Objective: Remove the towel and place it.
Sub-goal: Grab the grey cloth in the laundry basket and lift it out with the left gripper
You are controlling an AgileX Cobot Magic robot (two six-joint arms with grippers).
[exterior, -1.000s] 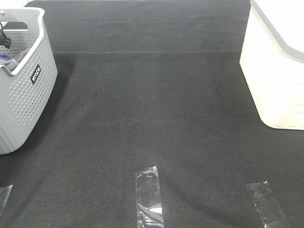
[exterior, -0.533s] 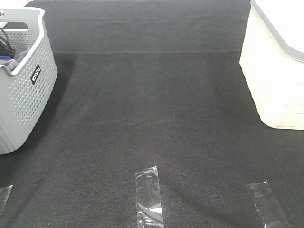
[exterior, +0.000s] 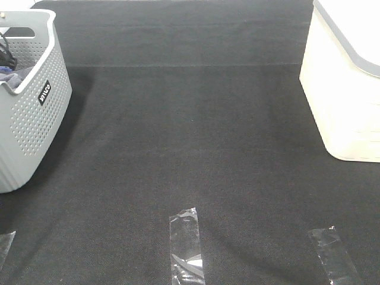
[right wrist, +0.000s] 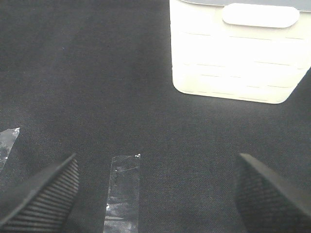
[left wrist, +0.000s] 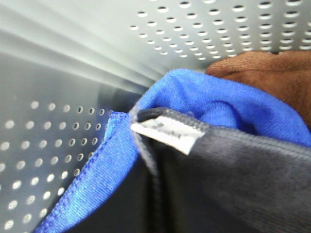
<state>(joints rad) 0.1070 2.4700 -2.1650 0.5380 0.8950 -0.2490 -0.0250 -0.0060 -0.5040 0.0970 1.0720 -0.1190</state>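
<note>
- Left arm [exterior: 5, 53] shifted slightly inside the grey basket [exterior: 32, 119], far left.
- Basket holds the towel [left wrist: 233, 184], a blue cloth [left wrist: 218, 102] and a brown cloth [left wrist: 272, 73].
- Left hand: can't tell. Right hand [right wrist: 155, 194] is spread open over the worktop [exterior: 190, 130].

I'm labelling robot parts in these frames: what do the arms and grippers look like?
The right gripper has two black, wedge-shaped fingers with finely ribbed faces. Of the left arm only thin black curved parts, maybe cables, show over the basket rim; its gripper is out of sight.
</note>
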